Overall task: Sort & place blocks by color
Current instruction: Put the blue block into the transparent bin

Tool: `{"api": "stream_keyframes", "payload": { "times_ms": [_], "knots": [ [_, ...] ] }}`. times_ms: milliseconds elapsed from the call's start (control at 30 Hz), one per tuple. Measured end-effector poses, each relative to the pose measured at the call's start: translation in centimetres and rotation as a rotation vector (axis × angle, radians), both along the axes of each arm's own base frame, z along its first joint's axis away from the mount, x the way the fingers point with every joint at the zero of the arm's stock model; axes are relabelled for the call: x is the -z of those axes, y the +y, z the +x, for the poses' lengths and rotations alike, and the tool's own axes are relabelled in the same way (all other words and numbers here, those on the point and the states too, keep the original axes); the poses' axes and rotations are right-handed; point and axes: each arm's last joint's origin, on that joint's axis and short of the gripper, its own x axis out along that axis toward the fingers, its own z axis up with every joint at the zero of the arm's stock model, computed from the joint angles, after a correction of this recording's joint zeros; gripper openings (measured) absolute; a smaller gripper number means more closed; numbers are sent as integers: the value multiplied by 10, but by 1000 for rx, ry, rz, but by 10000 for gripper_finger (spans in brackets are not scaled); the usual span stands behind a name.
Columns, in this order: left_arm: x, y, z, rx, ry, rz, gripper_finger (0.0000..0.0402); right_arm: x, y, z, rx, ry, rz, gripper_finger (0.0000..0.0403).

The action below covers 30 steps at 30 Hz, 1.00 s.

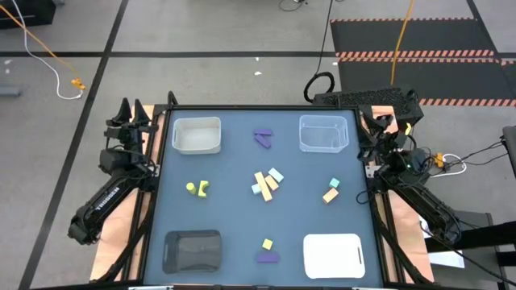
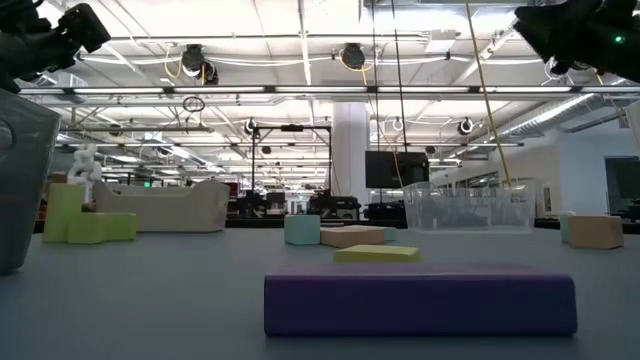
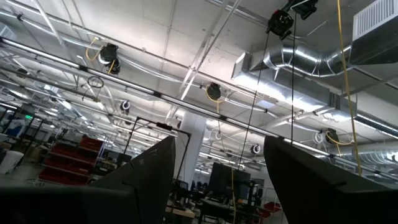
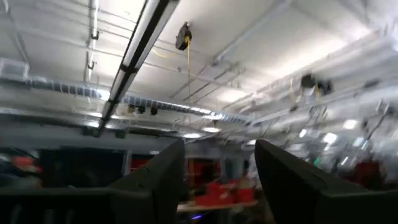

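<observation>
Both wrist views are showing only ceiling and room, so nothing on the table is visible from them. In the low view the purple bar (image 2: 420, 304) is filling the foreground, with the pile in view behind it.

Taking the central pile of blocks (image 1: 267, 184) as landmark: the white tray (image 1: 197, 135) is sitting up-left of it, the clear tray (image 1: 323, 133) up-right, the black tray (image 1: 192, 250) down-left, the white flat tray (image 1: 333, 254) down-right. All four are looking empty from the high view.

Blocks are all lying loose on the table: a purple wedge piece (image 1: 263, 138) above the pile, yellow-green pieces (image 1: 197, 188) left of it, a teal and orange pair (image 1: 331, 190) right of it, a small yellow cube (image 1: 267, 243) below it, touching or just beside the purple bar.

Left gripper (image 1: 130, 111) is hanging off the table edge, beyond the white tray, fingers (image 3: 146, 180) spread apart, holding nothing. Right gripper (image 1: 377, 127) is sitting off the edge beside the clear tray, fingers (image 4: 158, 177) apart too, touching nothing.
</observation>
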Motion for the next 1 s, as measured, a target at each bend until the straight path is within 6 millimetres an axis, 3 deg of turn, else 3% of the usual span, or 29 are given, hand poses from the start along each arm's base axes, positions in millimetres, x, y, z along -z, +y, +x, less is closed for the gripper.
{"api": "stream_keyframes", "payload": {
  "times_ms": [200, 467, 667, 1000],
  "knots": [
    [0, 0, 0, 0, 0, 0, 244, 14, -7, 6, -132, 12, 311, 187],
    [0, 0, 0, 0, 0, 0, 244, 50, -15, 14, -146, 219, 683, 187],
    [0, 0, 0, 0, 0, 0, 244, 55, -11, 17, -312, 298, 724, 187],
    [0, 0, 0, 0, 0, 0, 244, 49, -10, 17, -310, 297, 633, 187]
  ]
}}
